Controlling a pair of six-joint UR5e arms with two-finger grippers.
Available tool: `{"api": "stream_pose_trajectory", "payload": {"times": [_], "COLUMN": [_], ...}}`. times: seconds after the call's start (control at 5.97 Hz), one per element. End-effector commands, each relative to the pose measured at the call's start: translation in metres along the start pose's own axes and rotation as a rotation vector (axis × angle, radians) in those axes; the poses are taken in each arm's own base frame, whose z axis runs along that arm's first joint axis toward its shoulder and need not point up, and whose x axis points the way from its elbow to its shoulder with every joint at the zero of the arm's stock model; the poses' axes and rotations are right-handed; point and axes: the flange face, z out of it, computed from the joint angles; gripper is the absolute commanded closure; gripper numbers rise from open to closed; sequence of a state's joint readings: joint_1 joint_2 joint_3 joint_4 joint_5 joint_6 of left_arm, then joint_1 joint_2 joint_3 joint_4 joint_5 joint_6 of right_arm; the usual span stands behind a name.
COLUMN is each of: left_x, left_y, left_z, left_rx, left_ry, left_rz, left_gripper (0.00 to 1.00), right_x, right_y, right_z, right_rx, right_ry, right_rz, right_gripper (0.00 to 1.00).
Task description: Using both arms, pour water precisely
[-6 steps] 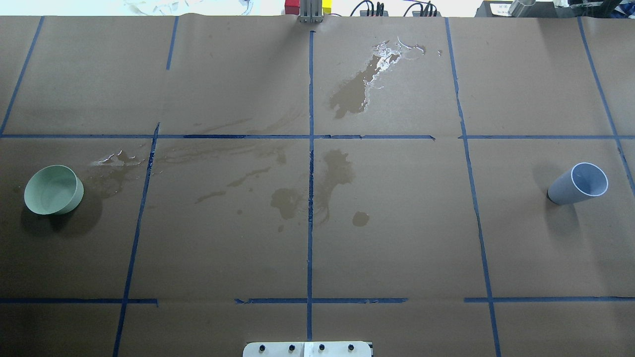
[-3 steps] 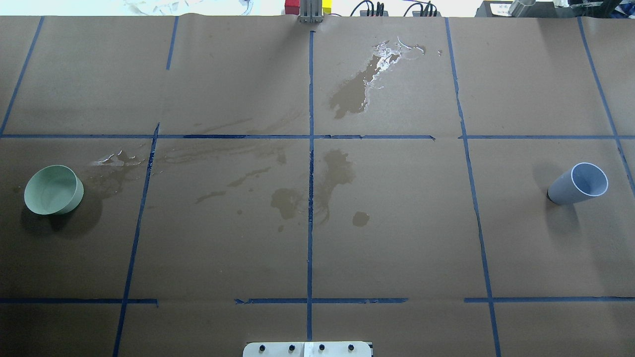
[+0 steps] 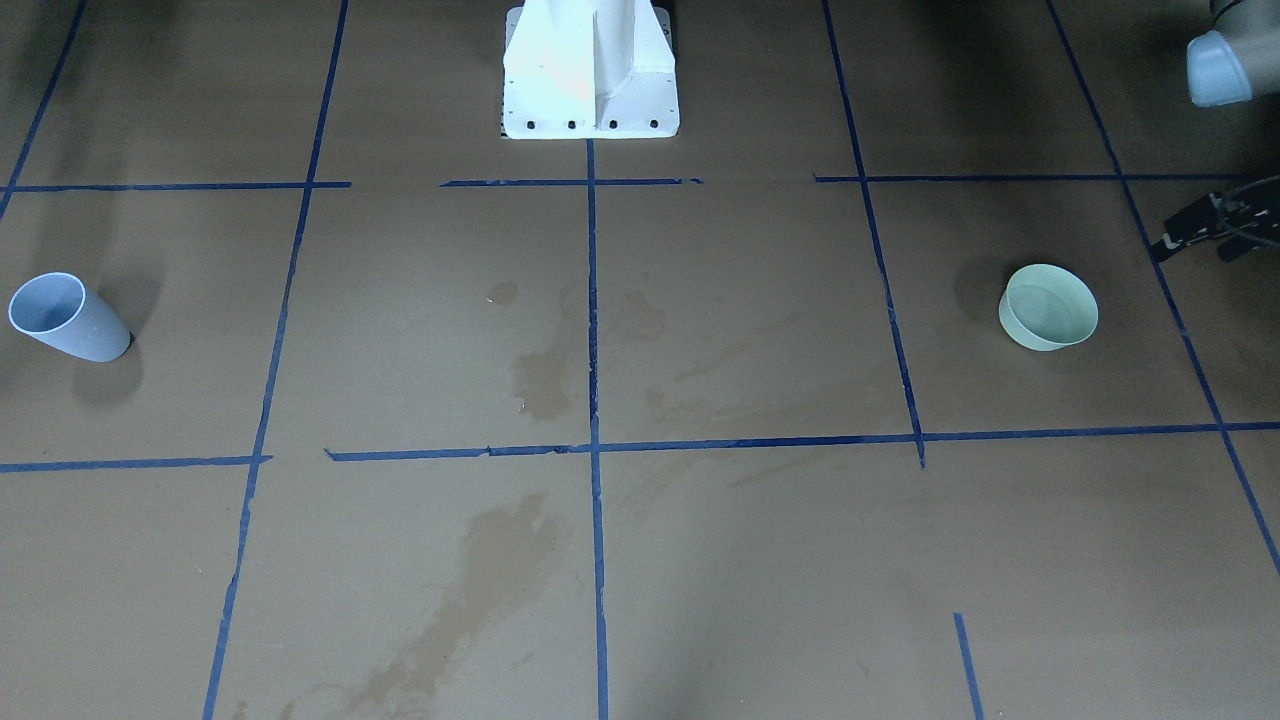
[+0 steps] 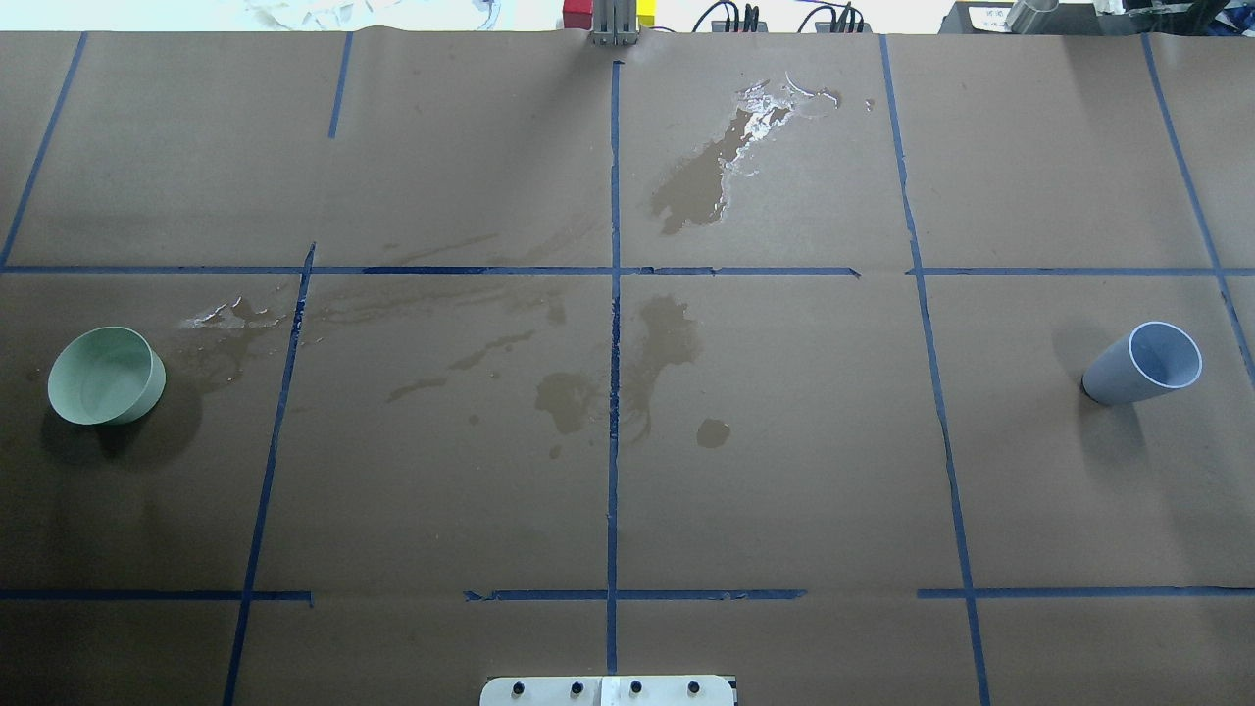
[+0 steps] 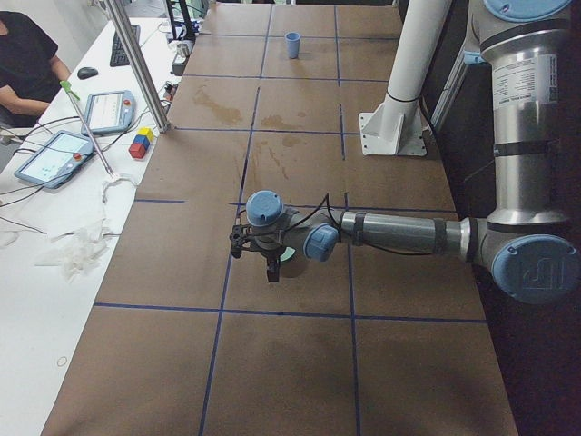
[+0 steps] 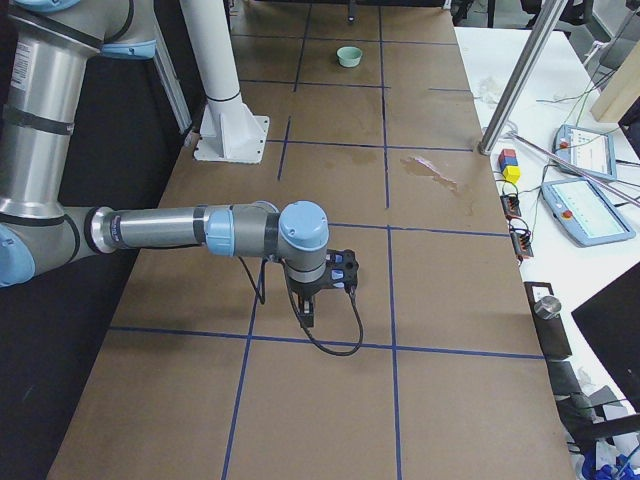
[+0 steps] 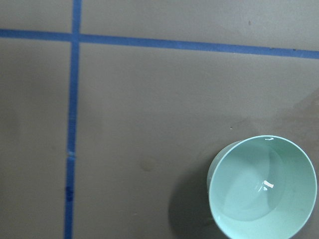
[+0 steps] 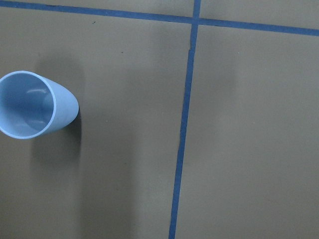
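Brown paper (image 4: 784,471) covers the worktop (image 4: 441,510), divided into cells by blue tape (image 4: 614,392). Wet stains (image 4: 696,181) darken the centre cells.

A green bowl (image 4: 155,382) stands upright at the left end in the overhead view. A blue cup (image 4: 1142,363) stands at the right end, well apart from it. The water (image 7: 249,199) lies in the bowl, visible only as a faint sheen in my left wrist view.

My left pincer (image 5: 257,263) hangs near the bowl without touching it. The left side view hides most of the bowl behind my wrist, and the front view cuts the pincer off at the frame edge, but it is open. My right pincer (image 6: 305,310) appears only in the right side view, and I cannot tell its state.

The label strip on my left arm (image 5: 522,118) is too small to read.
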State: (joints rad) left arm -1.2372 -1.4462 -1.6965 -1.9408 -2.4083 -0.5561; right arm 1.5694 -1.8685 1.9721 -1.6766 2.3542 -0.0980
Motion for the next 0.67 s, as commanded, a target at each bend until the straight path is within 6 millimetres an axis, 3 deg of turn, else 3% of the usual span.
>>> {"api": "stream_pose_trajectory", "payload": {"times": [0.0,0.17,0.5], "left_x": [0.028,0.035,0.036], "left_y": [-0.001,-0.008,-0.003], "left_z": [0.045,0.058,0.079], "left_rx": [0.034,0.023,-0.014], "left_ry": [-0.075,-0.076,-0.086], "left_rz": [0.014,0.016,0.029], "left_gripper": [0.00,0.00,0.00], "right_x": [-0.003,-0.005,-0.016], "right_y": [-0.001,-0.005,-0.009], "right_z": [-0.001,-0.004,-0.009], "right_rx": [0.003,0.009,0.020], "right_ry": [0.000,-0.001,-0.020], "right_rz": [-0.009,-0.015,-0.048], "right_gripper": [0.00,0.00,0.00]}}
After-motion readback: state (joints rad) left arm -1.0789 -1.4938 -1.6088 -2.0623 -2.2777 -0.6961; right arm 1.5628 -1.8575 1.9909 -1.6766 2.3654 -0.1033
